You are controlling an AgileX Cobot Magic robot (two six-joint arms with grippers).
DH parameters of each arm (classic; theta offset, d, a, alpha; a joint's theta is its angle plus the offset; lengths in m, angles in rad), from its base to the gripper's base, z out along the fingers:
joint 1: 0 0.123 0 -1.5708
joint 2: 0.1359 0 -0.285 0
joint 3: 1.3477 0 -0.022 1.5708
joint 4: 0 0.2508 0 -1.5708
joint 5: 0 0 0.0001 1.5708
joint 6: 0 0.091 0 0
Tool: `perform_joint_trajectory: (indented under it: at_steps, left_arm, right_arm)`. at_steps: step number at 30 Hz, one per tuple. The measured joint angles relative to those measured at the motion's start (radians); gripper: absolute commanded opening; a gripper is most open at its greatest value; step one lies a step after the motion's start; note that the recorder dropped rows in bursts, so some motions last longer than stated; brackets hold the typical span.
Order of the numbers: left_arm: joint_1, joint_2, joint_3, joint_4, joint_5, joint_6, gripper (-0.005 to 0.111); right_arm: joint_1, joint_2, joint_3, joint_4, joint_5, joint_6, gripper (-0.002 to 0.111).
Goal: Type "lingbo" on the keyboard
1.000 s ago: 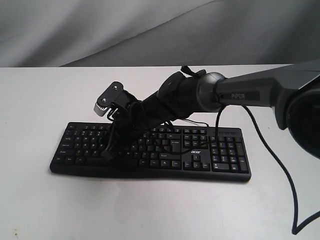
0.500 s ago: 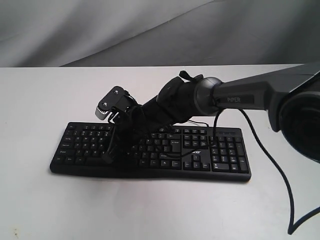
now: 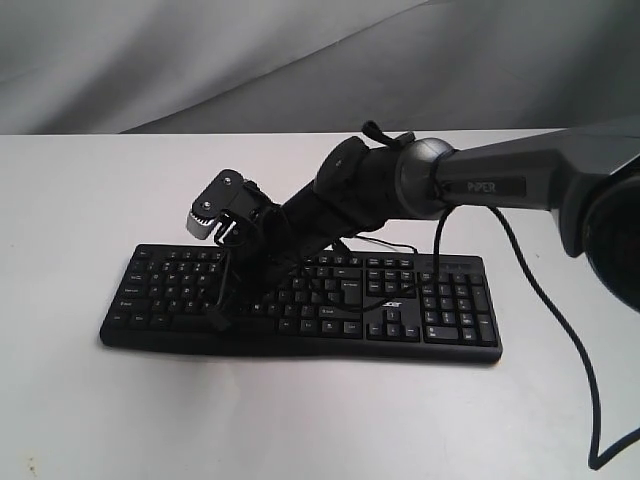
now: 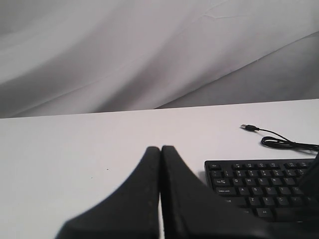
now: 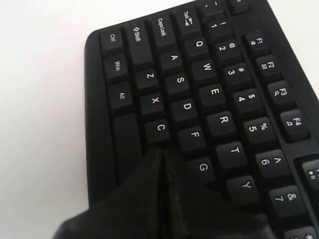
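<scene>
The black keyboard lies across the white table, number pad to the right, with a small white logo. My right arm reaches over it to its left half. The right gripper points down with its fingers pressed together, holding nothing. In the right wrist view the right gripper has its tips down on the bottom letter row, just past the C key and beside G; the key under them is hidden. The left gripper is shut and empty, held up well away from the keyboard, pointing nearly level.
The keyboard's thin cable coils on the table behind it and ends in a loose USB plug. A thicker black robot cable hangs from the right arm down to the table at the right. Grey cloth hangs behind the table.
The right gripper's tips have moved slightly sideways over the keyboard's left half, and the arm has shifted a little. The keyboard has not moved.
</scene>
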Motion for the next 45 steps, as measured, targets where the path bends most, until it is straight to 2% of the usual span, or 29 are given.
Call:
perform_joint_trajectory:
  at_steps: [38,45]
  left_arm:
    - [0.0,0.0,0.0,0.0,0.0,0.0,0.001]
    - [0.0,0.0,0.0,0.0,0.0,0.0,0.001]
  right_arm:
    - [0.0,0.025,0.0,-0.026,-0.002,0.0,0.0]
    - [0.0,-0.044,0.0,-0.099,-0.008,0.029,0.0]
